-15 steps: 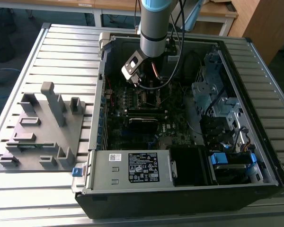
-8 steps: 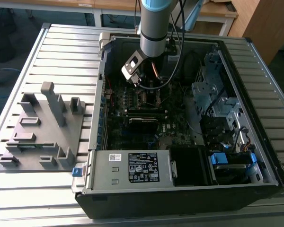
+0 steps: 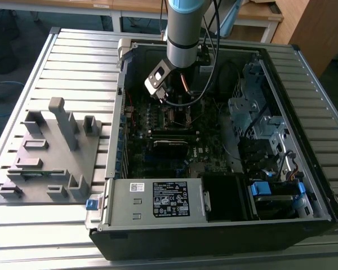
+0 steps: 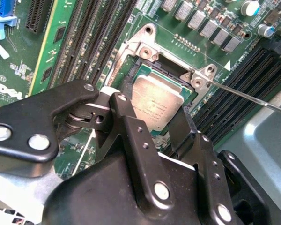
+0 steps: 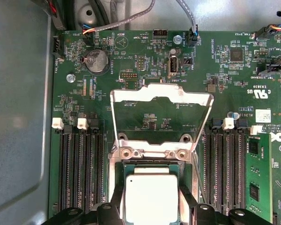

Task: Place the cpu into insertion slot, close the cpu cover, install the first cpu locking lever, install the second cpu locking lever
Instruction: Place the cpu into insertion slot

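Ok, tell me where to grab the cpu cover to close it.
Take the cpu cover by its free edge, the wide bar opposite the hinge, coming from above the board. It stands open, tilted back from the insertion slot, so that bar is clear and likely gives most leverage.

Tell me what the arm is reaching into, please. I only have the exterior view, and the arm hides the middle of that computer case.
Observer: In the first wrist view, the gripper is at a silvery cpu, which lies within the rim of the slot.
Visitor: Is the cover shut over it?
Observer: No. The cover is swung open, away from the slot, and bare board shows through its window.
Visitor: Is anything latched down yet?
Observer: In the second wrist view, a thin metal lever juts out free from the slot's corner.
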